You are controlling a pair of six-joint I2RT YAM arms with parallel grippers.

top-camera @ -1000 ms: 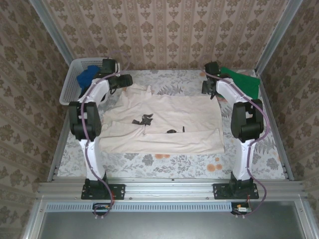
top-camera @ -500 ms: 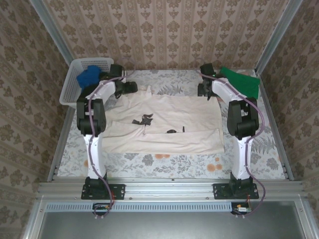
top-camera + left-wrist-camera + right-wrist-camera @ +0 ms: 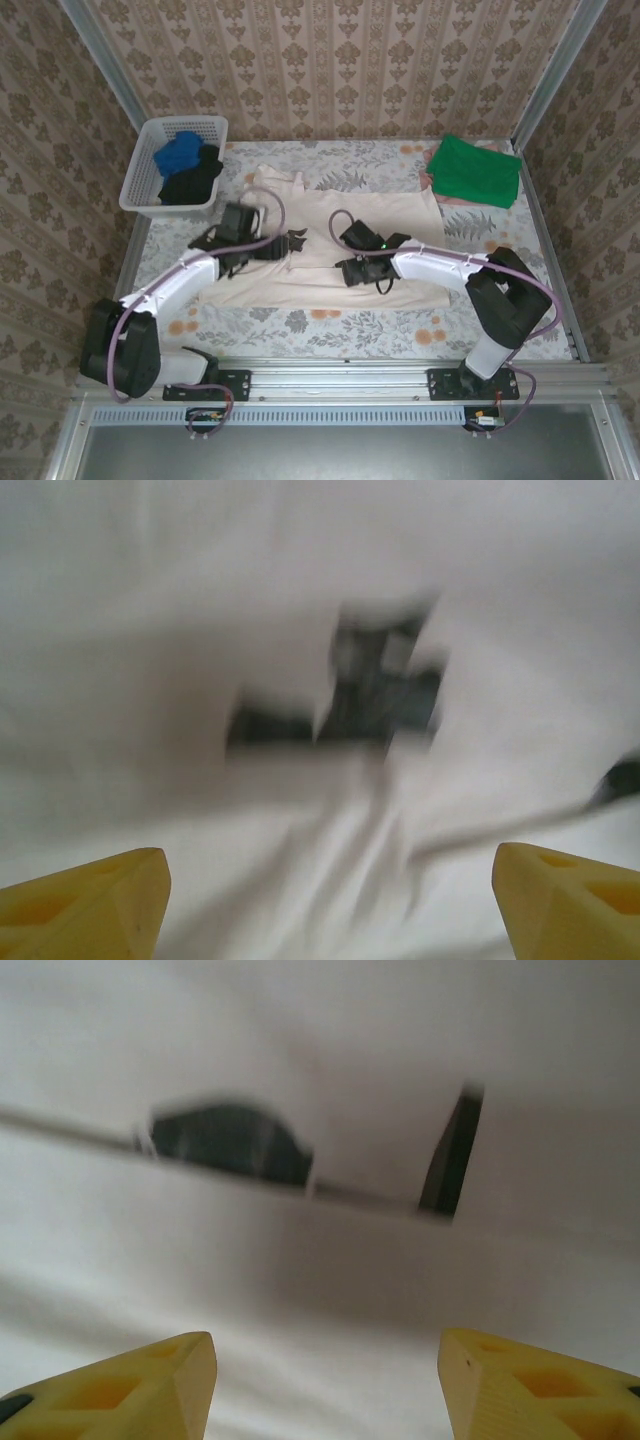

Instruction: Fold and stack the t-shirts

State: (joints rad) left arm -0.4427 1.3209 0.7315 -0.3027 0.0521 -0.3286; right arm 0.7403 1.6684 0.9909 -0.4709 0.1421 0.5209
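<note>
1. The cream t-shirt (image 3: pixel 390 215) lies spread flat across the middle of the surface (image 3: pixel 330 325), its near edge doubled over in a long band. A dark print (image 3: pixel 375 690) sits near its centre, blurred in the left wrist view.
2. The green t-shirt (image 3: pixel 473 170) lies folded at the far right corner.
3. The pale pink t-shirt (image 3: pixel 465 202) lies under the green one, only its near and left edges peeking out.
4. The blue t-shirt (image 3: pixel 178 153) is bunched in the white basket (image 3: pixel 138 172) at the far left.
5. The black t-shirt (image 3: pixel 192 183) is crumpled beside the blue one, spilling over the basket's near right rim.
</note>
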